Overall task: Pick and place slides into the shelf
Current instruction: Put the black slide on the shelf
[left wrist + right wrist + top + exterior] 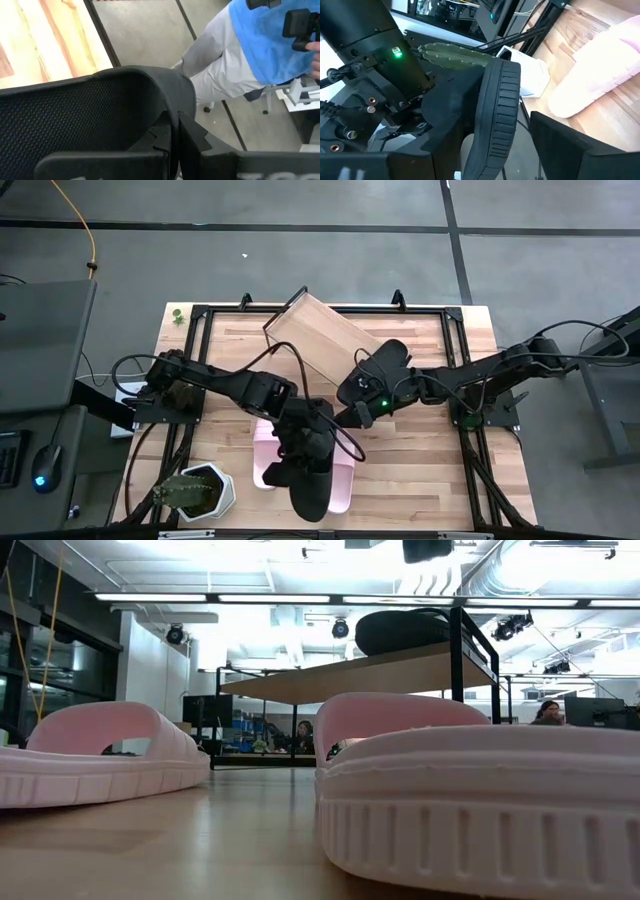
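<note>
Here we see the left gripper [305, 465], at six o'clock, clamped on a black foam slide [311, 488] above the pale pink slides [343, 485], the right gripper's [360, 412] fingers apart beside it; we judge it light, flexible, best pinched at its sole edge.

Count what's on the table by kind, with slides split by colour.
Pink slides: 2
Black slides: 2
Shelf: 1
Potted cactus: 1
Total: 6
</note>
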Tool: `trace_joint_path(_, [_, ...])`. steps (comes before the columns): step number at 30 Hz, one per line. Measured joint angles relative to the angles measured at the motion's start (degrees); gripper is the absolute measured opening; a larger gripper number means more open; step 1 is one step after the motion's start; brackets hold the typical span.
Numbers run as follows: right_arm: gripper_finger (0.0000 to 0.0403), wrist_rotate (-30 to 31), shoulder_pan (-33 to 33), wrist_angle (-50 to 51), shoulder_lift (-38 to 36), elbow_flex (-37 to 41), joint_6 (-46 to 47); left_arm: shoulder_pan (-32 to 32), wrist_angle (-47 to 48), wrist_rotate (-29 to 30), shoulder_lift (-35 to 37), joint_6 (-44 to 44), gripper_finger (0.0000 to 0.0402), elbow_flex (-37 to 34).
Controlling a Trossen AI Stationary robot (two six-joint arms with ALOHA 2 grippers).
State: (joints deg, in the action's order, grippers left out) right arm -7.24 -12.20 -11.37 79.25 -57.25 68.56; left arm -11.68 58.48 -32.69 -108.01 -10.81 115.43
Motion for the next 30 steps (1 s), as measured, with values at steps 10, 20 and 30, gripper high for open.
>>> trace_joint_path(10, [0.0098,1.0,-0.2,0.3,0.0,0.0,-1.2,0.0,-0.6,0.2,0.0,0.5,0.0003,0.0])
trace_joint_path(20, [0.0018,0.7,-0.2,0.4,0.0,0.0,-2.9,0.0,-0.5,0.4,0.0,0.3,0.0003,0.0])
trace_joint_path(30, [0.0015,0.6,-0.2,0.4,0.0,0.0,-4.0,0.0,-0.2,0.4,0.0,0.1,0.0052,0.0])
